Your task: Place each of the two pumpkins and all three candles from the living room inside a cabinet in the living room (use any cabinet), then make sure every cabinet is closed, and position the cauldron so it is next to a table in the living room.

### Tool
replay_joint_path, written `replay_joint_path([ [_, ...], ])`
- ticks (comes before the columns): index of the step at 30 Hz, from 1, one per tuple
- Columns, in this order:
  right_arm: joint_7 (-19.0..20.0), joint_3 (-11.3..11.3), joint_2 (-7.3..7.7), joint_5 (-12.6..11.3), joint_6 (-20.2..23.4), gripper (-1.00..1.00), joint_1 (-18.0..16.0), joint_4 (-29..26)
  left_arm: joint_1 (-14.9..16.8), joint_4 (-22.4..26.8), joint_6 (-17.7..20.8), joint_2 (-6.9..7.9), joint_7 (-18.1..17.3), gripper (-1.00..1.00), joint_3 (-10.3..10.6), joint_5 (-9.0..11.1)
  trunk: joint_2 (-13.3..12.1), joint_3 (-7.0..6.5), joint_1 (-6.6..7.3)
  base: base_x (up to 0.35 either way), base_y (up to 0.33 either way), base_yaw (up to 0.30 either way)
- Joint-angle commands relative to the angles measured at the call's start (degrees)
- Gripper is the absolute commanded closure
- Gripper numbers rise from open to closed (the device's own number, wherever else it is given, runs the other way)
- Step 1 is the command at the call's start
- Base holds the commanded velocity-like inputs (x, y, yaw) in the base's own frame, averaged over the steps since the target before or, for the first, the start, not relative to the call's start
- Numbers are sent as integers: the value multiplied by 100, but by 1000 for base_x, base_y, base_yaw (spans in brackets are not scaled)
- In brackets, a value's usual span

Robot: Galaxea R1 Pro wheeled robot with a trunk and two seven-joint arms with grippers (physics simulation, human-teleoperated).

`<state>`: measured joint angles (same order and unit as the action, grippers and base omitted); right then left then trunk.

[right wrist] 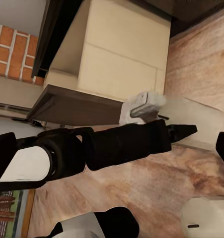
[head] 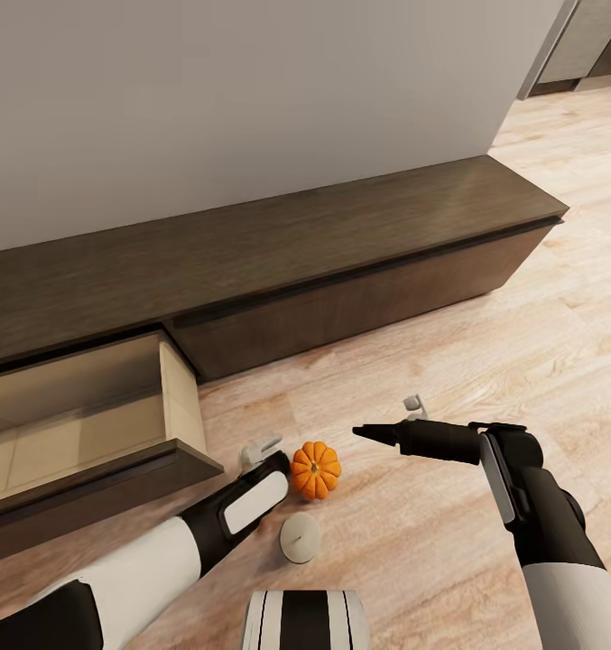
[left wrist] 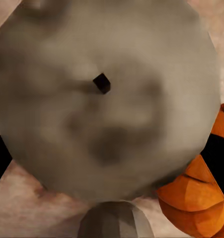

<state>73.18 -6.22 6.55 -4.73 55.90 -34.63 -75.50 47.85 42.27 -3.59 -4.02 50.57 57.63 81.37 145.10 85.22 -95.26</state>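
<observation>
candle – small, light, hard – hold round its sides | pumpkin just beside | left jaws: cannot tell | right jaws: cannot tell

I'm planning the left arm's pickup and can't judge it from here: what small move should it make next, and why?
Probably lower the left gripper slightly onto the candle and close. The left wrist view looks straight down on the candle's flat top and wick, with the pumpkin right beside it, and the cabinet's drawer already stands open nearby. Whether the fingers are spread, I cannot tell.
</observation>
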Motion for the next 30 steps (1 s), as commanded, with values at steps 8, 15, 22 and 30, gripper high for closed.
replay_joint_path([
  [8,3,-5,0,-2,0,-100,0,-9,-79,2096,41,1137,790,100,22,-136,0,0,0,0,0,0],
  [15,3,-65,4,-2,2,-100,0,-9,-82,2793,59,1226,1304,100,45,-155,0,0,0,0,0,0],
  [22,3,-422,13,-2,27,-100,0,-16,-83,3023,77,1222,1369,100,55,-148,0,0,0,0,0,0],
  [30,-30,-1442,456,12,64,-100,0,-21,-83,3451,462,1207,1685,100,52,-140,0,0,0,0,0,0],
])
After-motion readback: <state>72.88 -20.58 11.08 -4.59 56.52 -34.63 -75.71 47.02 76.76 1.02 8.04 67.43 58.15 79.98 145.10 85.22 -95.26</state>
